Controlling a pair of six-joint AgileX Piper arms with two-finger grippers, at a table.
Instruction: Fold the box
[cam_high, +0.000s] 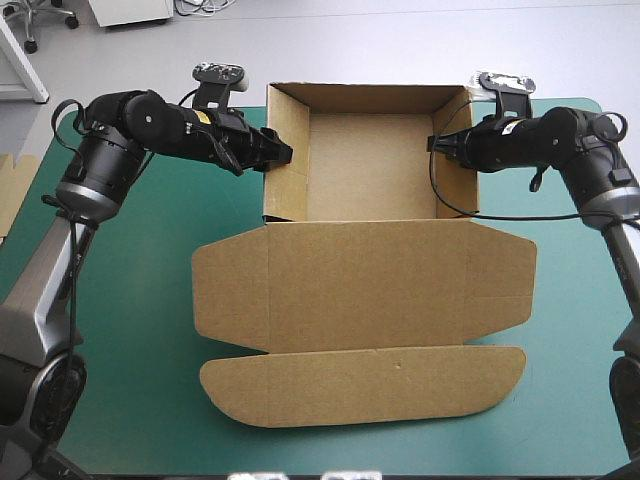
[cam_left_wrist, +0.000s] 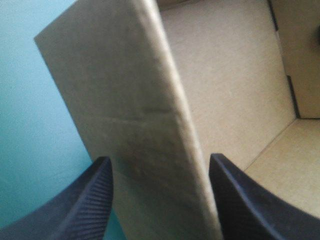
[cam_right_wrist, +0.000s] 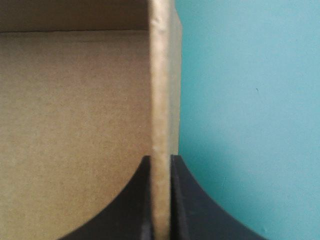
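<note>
The brown box (cam_high: 370, 165) stands as an open tray at the far middle of the table, walls raised. Its lid (cam_high: 365, 280) lies flat toward the front, ending in a rounded flap (cam_high: 365, 385). My left gripper (cam_high: 280, 152) is at the tray's left wall (cam_left_wrist: 130, 100), open, with one finger (cam_left_wrist: 92, 200) outside the wall and the other inside. My right gripper (cam_high: 440, 143) is shut on the right wall (cam_right_wrist: 161, 100), which is pinched upright between the black fingers (cam_right_wrist: 187, 200).
The teal-green cover (cam_high: 120, 330) lies bare on both sides of the lid. An edge of more brown board (cam_high: 10, 190) shows at the table's left edge. The lid's flap reaches close to the front edge.
</note>
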